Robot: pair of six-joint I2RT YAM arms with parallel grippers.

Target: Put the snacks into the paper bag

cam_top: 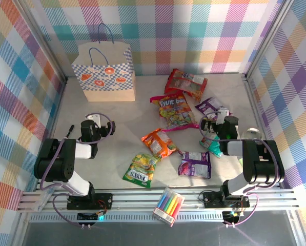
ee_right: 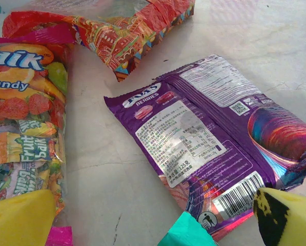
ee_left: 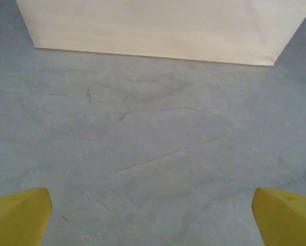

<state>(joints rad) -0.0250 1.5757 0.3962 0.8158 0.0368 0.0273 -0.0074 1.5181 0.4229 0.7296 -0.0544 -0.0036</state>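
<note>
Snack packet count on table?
7: glossy red packet farthest; pink-edged candy packet next; purple packet right; teal packet half-hidden by right arm; orange packet centre; green-yellow packet, second purple packet nearest.
</note>
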